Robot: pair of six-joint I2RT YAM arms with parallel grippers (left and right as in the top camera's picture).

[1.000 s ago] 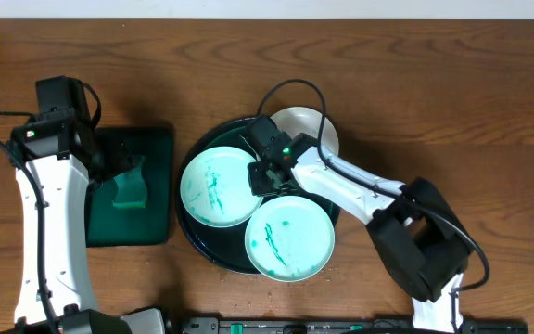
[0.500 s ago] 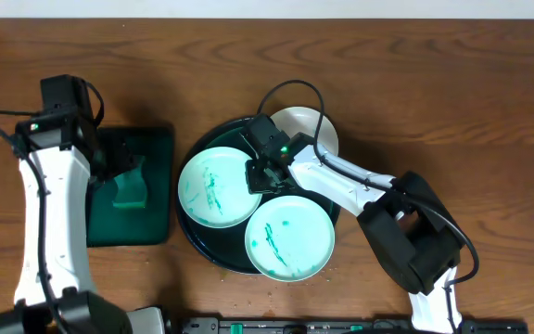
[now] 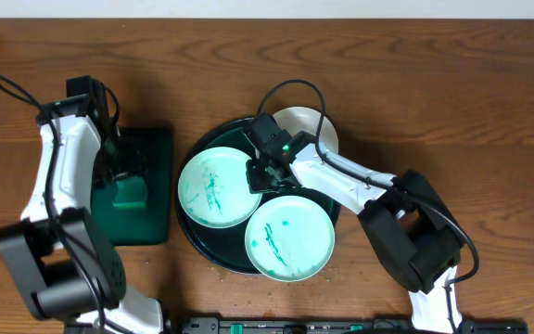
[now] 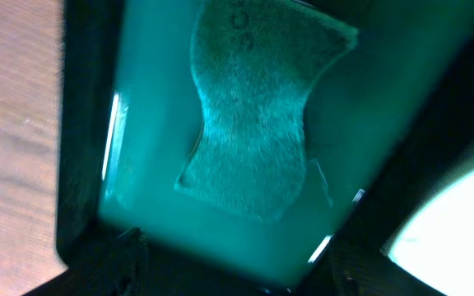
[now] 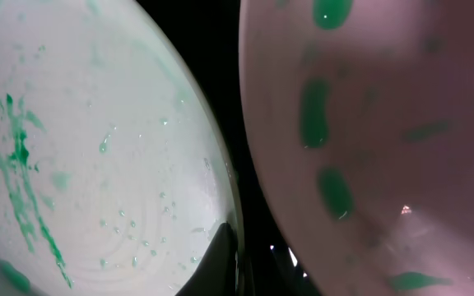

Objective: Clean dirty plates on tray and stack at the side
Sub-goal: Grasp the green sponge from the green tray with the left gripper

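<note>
Brown wooden tabletop. Left of the tray, the left claw hovers, fingers apart, over a sponge. Inside the tray: smeared left plate and front plate. A third plate is at its far edge. The right claw is at the left plate's rim, and I can't tell its grip.

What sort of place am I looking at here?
Probably a robotics test bench staged as dishwashing, not a real kitchen: two robot arms at a wooden table, green-smeared plates on a round tray, and a sponge in a small tray.
</note>
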